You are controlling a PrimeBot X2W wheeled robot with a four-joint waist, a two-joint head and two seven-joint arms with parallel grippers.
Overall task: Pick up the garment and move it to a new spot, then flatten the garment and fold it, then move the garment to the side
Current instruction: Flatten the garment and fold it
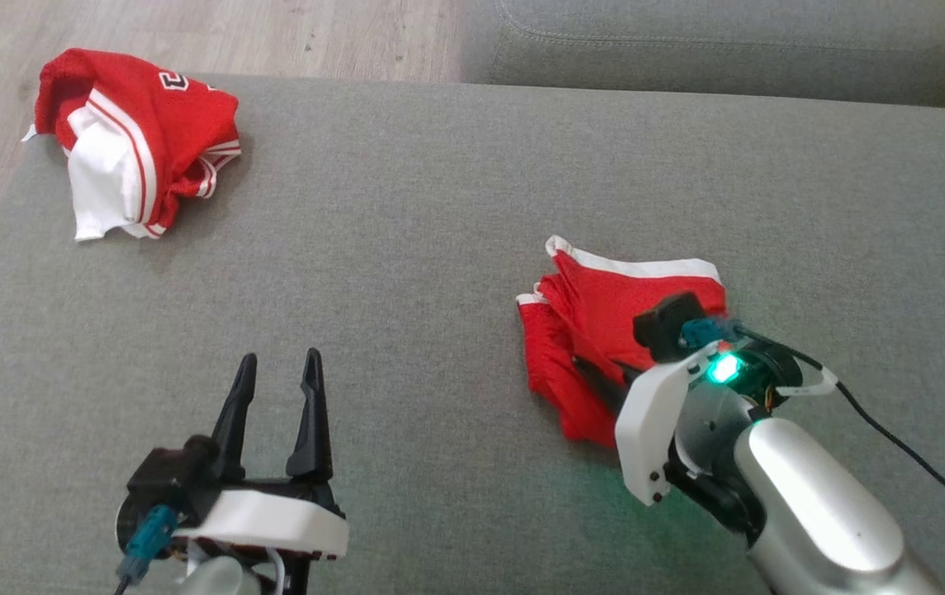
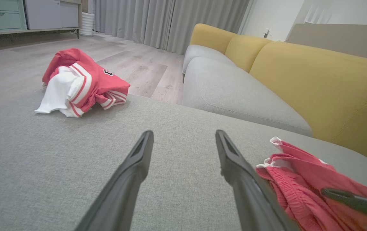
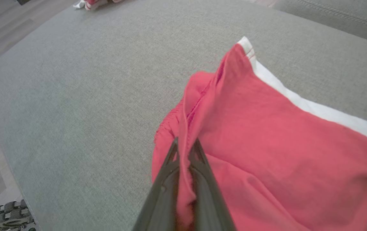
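Note:
The garment (image 1: 621, 306) is a crumpled red piece with white trim, lying right of centre on the grey cushion (image 1: 439, 207). My right gripper (image 1: 580, 361) reaches into its near edge. In the right wrist view the right gripper (image 3: 185, 146) is shut on a raised fold of the garment (image 3: 267, 134). My left gripper (image 1: 280, 357) stands open at the lower left, apart from the cloth. In the left wrist view the left gripper (image 2: 184, 133) has bare cushion between its fingers, and the garment (image 2: 299, 179) lies to its right.
A second red and white jersey (image 1: 142, 140) is bunched at the cushion's far left corner, next to the wood floor (image 1: 192, 33). A grey sofa seat (image 1: 712, 41) with a yellow backrest (image 2: 315, 80) lies beyond. A black cable (image 1: 910, 454) trails from my right wrist.

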